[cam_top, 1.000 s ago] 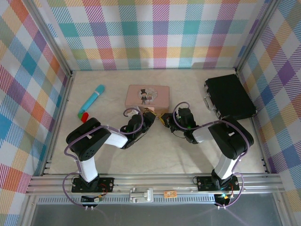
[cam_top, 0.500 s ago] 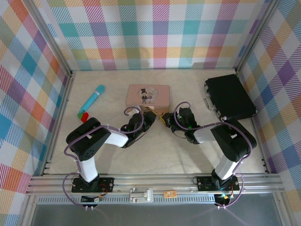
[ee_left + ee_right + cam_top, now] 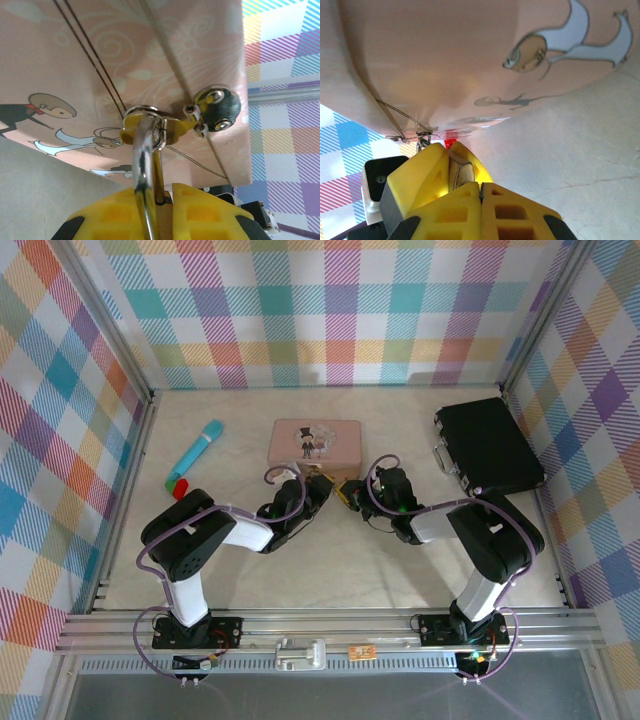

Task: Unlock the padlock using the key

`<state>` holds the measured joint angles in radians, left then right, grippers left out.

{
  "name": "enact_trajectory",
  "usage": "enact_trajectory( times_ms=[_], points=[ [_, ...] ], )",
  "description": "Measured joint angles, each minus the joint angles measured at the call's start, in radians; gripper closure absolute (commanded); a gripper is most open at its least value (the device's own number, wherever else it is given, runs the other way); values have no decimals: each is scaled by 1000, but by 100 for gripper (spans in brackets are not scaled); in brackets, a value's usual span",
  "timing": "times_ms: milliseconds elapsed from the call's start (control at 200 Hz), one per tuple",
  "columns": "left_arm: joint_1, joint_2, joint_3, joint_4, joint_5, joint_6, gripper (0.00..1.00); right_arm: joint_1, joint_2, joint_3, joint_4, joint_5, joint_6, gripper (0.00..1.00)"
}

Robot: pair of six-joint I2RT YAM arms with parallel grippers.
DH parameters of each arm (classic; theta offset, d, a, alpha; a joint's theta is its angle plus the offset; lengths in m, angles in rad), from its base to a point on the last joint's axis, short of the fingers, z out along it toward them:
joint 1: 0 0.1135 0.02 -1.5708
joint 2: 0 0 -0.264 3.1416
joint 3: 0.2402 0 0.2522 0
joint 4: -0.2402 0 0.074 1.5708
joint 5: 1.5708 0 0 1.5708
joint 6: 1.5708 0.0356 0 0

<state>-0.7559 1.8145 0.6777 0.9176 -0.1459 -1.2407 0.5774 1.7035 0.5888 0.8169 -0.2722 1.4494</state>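
Note:
The brass padlock (image 3: 143, 165) hangs by its silver shackle from the yellow clasp loop on the front of the pink tin (image 3: 125, 50). My left gripper (image 3: 167, 192) is shut on the padlock's body, just below the tin's front edge. In the right wrist view the padlock's metal end (image 3: 465, 172) sits between the left arm's yellow fingers. My right gripper (image 3: 480, 187) presses up against that end, shut on the key (image 3: 480, 192), which shows as a thin dark sliver in the seam. From above, the left gripper (image 3: 318, 486) and right gripper (image 3: 349, 492) meet nose to nose below the tin (image 3: 315, 440).
A turquoise tube (image 3: 196, 456) and a small red piece (image 3: 180, 486) lie at the left. A black case (image 3: 488, 445) sits at the back right. Checked walls close in three sides, and bare tabletop lies in front of both arms.
The right gripper has edged slightly left toward the padlock. The left gripper and the tin have stayed where they were.

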Motion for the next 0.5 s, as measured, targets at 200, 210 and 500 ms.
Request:
enact_trajectory(
  times_ms=[200,210,500],
  points=[
    [2,1,-1,0,-13,-1,100,-5,14,26,-29,-13,-48,100],
    [2,1,-1,0,-13,-1,100,-6,15,27,-29,-16,-49,100],
    [13,-16,-21,-3,-14,3,100,-23,74,66,-9,-108,-56,100]
  ],
)
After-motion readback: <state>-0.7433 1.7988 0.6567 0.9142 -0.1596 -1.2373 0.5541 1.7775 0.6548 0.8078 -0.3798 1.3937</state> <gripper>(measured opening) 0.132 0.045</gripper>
